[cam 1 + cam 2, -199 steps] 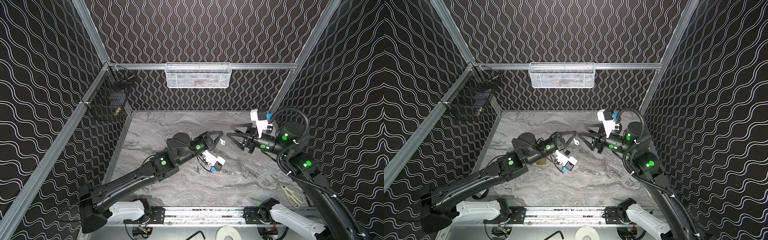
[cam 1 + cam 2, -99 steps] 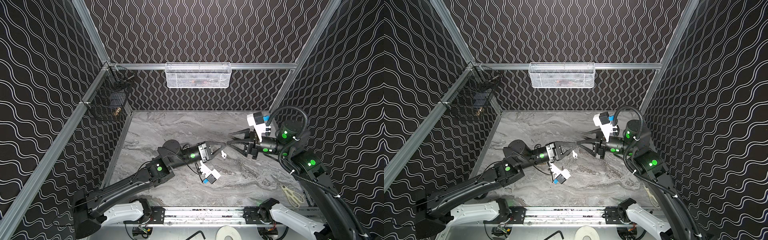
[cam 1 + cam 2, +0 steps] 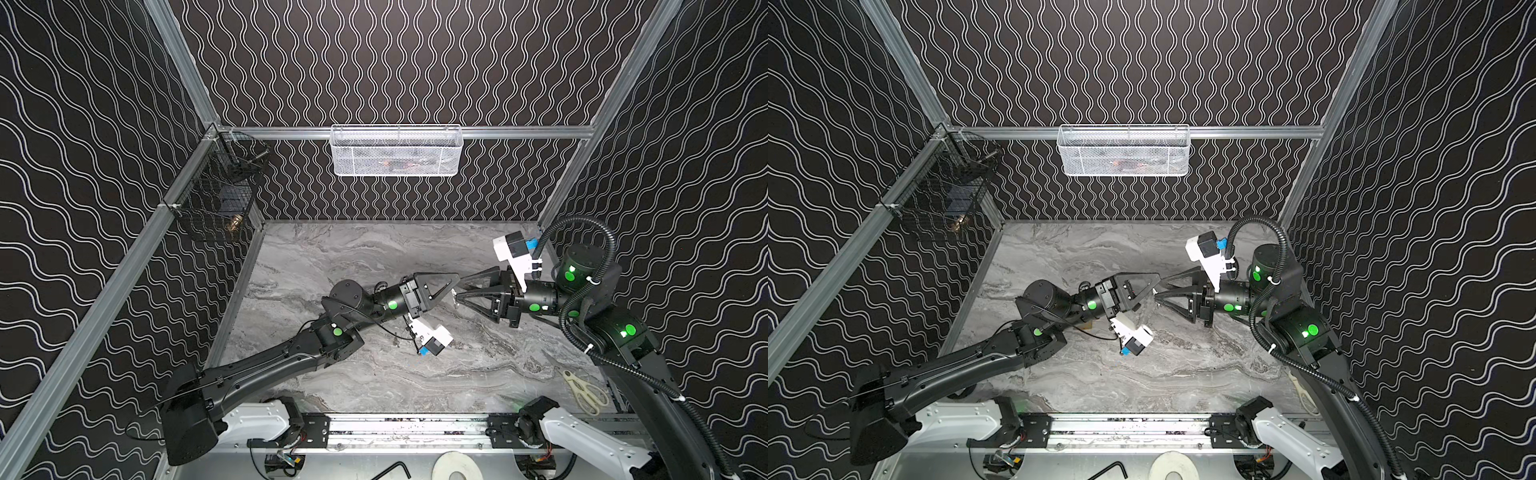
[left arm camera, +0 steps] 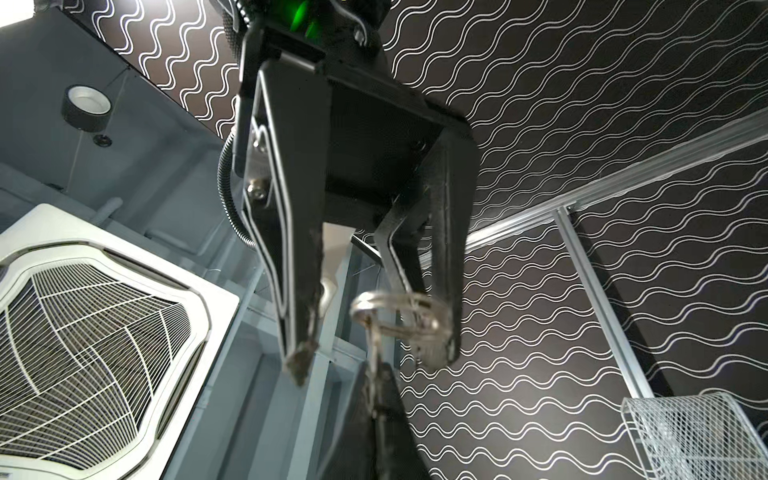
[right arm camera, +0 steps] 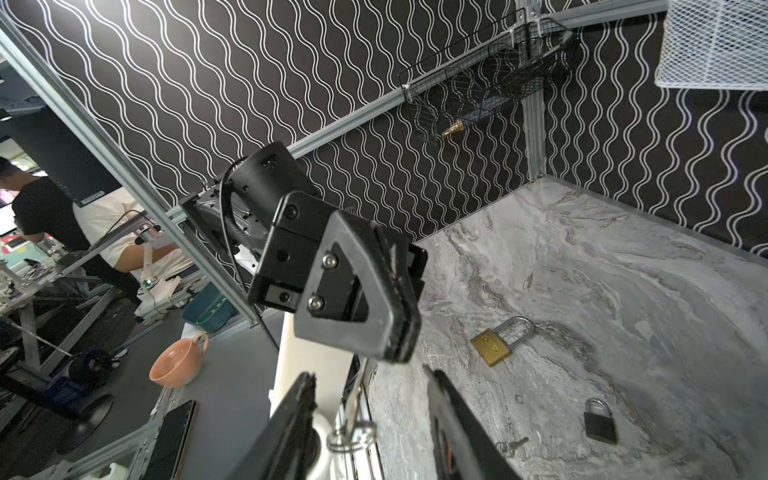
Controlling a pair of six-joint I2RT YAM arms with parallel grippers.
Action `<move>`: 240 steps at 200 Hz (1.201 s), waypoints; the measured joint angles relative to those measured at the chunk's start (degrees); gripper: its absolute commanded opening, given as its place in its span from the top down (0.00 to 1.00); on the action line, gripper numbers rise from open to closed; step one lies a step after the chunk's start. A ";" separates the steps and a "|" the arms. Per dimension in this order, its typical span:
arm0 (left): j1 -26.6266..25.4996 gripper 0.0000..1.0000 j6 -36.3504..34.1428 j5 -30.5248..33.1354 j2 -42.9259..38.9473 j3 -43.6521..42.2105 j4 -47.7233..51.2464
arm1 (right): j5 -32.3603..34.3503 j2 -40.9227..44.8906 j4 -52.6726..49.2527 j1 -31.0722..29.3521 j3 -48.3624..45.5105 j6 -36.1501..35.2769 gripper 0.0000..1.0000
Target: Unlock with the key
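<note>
Operator: Jaws, left gripper [image 5: 397,353]: state?

Engineer: Clamped on the key [image 4: 375,361]; the ring [image 4: 376,300] hangs free past the fingertips.

Operator: Jaws, right gripper [image 4: 370,361]?

Engineer: Apart at a moderate gap; gripping nothing; the ring sits between them and appears to touch one finger.

Operator: Key location?

Engineer: In the air, just right of frame centre in a top view, above the table [image 3: 374,257]; both grippers meet there tip to tip.

Operator: Governing relation for the coming move?

Engineer: Key long axis runs roughly in line with the left fingers, ring end toward the right gripper; the key lies directly between the right jaws; the right arm is the nearer free one. Judged step: handover; right jaws close across the key, then the left gripper lets go.

Operator: Locks?

Engineer: On the table, lying flat and apart: brass lock [image 5: 490,347] and black lock [image 5: 599,426]; a spare key [image 5: 513,446] lies near the black lock; which lock the held key fits cannot be told.

Operator: Risk?

Engineer: Closing on the ring alone would likely leave the key dangling; aim for the flat of the key.
</note>
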State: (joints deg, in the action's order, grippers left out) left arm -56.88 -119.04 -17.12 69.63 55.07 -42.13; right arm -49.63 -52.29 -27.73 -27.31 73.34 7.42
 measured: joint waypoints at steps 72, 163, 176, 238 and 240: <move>0.26 1.00 -0.02 -0.11 0.66 0.02 -1.46 | 0.90 -1.05 -1.44 0.00 -0.11 -0.59 0.63; 0.42 1.00 -0.02 0.31 0.83 0.02 -1.62 | 0.57 -0.61 -1.46 0.00 -0.20 -0.59 0.69; 0.42 1.00 -0.02 0.28 0.94 0.02 -1.95 | 0.79 -0.26 -1.49 0.00 -0.24 -0.61 0.71; 0.48 1.00 -0.02 0.46 1.22 0.09 -1.75 | 0.68 0.24 -1.36 0.00 -0.31 -0.48 0.97; 0.48 1.00 -0.02 0.46 1.22 0.09 -1.75 | 0.74 0.24 -1.36 0.00 -0.31 -0.42 0.98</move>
State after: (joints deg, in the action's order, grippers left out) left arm -56.40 -119.07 -16.67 70.85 55.16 -43.88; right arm -48.88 -52.05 -29.08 -27.31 73.03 7.01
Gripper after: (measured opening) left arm 0.049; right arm 0.071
